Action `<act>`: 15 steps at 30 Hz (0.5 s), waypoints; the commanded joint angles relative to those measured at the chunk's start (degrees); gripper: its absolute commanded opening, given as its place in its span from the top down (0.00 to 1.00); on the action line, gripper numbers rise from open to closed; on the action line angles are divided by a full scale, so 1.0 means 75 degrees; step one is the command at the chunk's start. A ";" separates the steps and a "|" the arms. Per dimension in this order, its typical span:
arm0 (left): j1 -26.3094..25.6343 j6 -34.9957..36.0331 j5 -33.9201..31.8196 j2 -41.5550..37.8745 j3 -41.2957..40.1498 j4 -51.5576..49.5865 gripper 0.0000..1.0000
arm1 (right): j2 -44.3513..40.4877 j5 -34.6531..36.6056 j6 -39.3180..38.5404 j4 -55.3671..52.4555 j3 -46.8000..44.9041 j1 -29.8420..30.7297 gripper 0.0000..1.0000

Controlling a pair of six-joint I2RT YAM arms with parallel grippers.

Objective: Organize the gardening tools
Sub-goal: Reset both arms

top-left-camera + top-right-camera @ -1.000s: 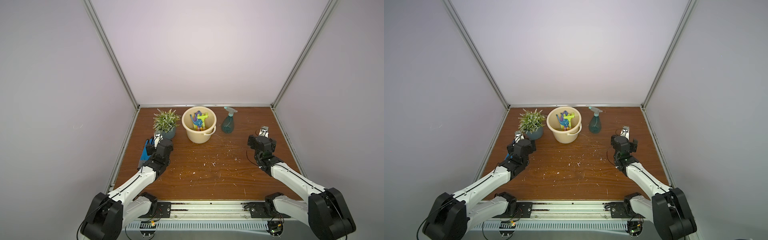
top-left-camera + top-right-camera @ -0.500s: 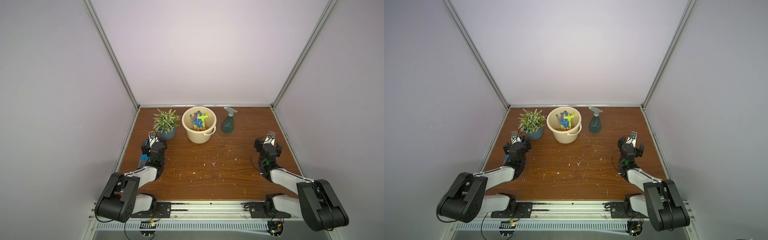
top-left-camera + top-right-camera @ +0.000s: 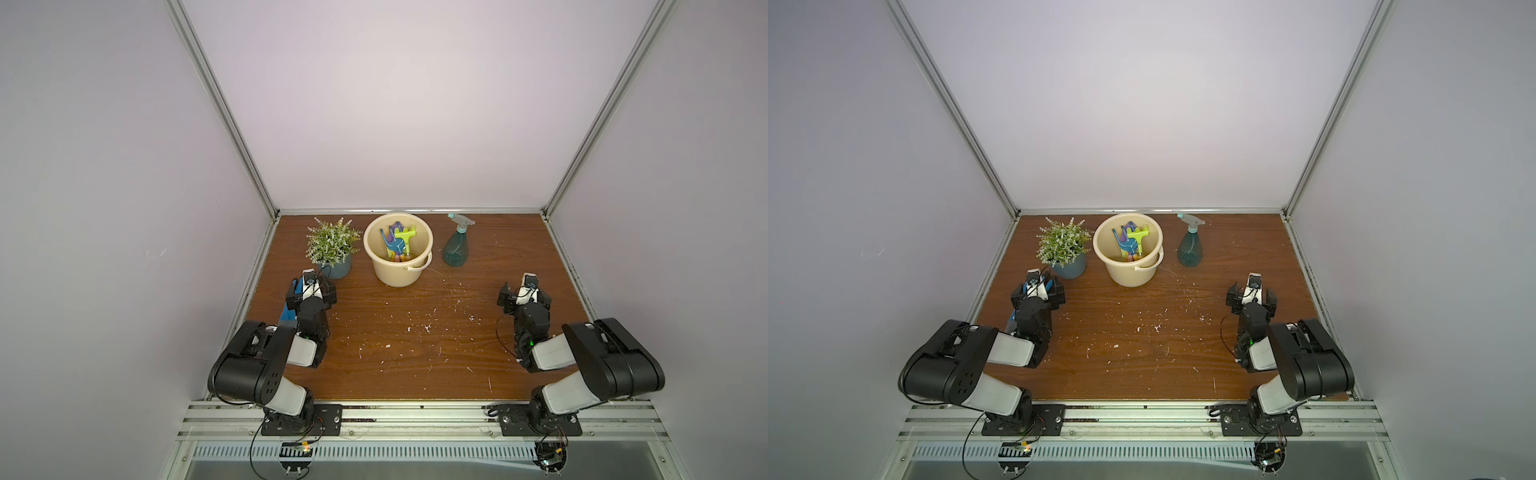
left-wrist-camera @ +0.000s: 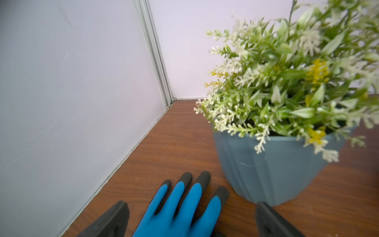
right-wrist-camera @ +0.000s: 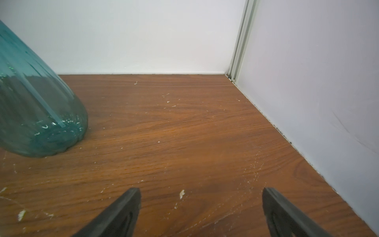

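A wood-grain table inside a white-walled booth carries the whole scene. The 2 arms sit folded near the front rail. The left gripper hangs with its fingers spread wide over a blue-and-grey glove, and the right gripper is just as wide apart above bare wood, holding nothing.

At the back, a cream bucket stands between a potted plant and a teal spray bottle, which is upright and just beside the bucket. The blue, purple and lime-green hand tools stand bunched inside the bucket (more colours may lie beneath, too small to tell). White flecks litter the wood.

The sorting looks close to finished, so the main hazard is a careless move. The left gripper's fingers straddle the glove and sit near the plant's pot, so a forward or downward push could snag the glove or shove the pot. The tall bottle would tip easily if the right arm swung inward.

Against the view 1 second ago, both arms have lowered their grippers towards the table. The grippers remain spread, and the bucket, plant, bottle and glove have not moved.
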 commanded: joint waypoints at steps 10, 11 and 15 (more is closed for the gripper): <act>0.0505 -0.0330 0.0733 0.0432 -0.0087 0.1026 0.01 | -0.0164 -0.0403 0.0010 0.0066 0.0411 -0.0152 0.01; 0.0505 -0.0328 0.0730 0.0434 -0.0077 0.1028 0.00 | -0.0164 -0.0403 0.0010 0.0067 0.0412 -0.0148 0.00; 0.0499 -0.0316 0.0735 0.0417 -0.0082 0.1027 0.00 | -0.0118 -0.0429 0.0022 -0.0064 0.0501 -0.0162 0.00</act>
